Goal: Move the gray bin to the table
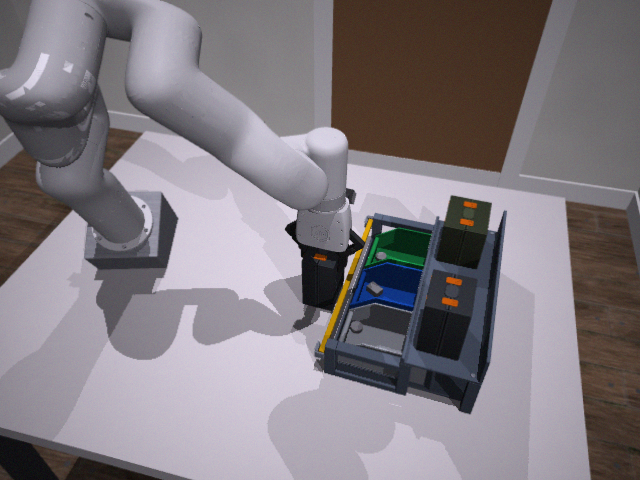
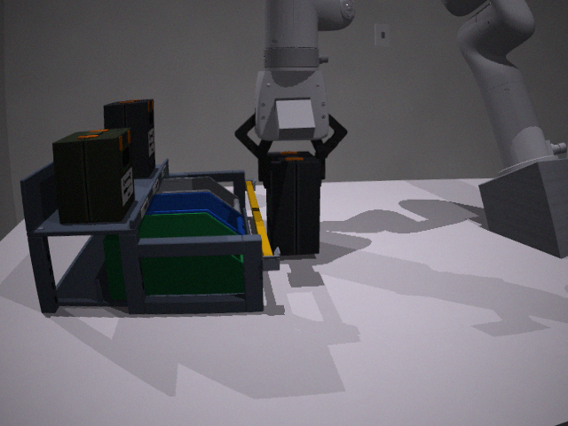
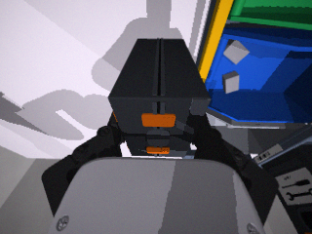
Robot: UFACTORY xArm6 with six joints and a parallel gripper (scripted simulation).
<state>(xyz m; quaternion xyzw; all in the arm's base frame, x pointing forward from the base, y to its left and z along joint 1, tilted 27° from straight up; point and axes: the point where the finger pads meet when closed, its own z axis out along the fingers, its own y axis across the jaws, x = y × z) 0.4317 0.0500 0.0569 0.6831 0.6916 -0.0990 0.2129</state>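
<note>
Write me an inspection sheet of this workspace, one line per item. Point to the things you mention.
Surface: pale table top (image 1: 206,403) (image 2: 413,375) (image 3: 39,49), shadowed in patches.
Job's things: gray bin (image 1: 385,338) (image 2: 190,184) (image 3: 278,133) still in the shelf unit (image 1: 467,397) (image 2: 253,275) (image 3: 292,140), a part inside; blue bin (image 1: 398,281) (image 2: 193,201) (image 3: 268,78) and green bin (image 1: 408,240) (image 2: 193,265) (image 3: 273,10) alongside.
Clutter: two cases, black (image 1: 444,320) (image 2: 142,138) (image 3: 292,185) and olive (image 1: 465,237) (image 2: 91,183), on the upper board.
Gripper (image 1: 323,258) (image 2: 293,171) (image 3: 158,105): fingers shut on another black case (image 1: 319,284) (image 2: 293,210) (image 3: 158,73).
Cables: nothing seen.
Surroundings: plain walls, brown panel (image 1: 434,77), wooden floor (image 1: 610,289).

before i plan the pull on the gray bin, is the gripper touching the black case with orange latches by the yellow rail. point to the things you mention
Touching: the exterior view shows the gripper's (image 1: 321,256) (image 2: 291,170) (image 3: 160,128) fingers against both sides of the case's (image 1: 319,284) (image 2: 293,210) (image 3: 158,73) top.
</note>
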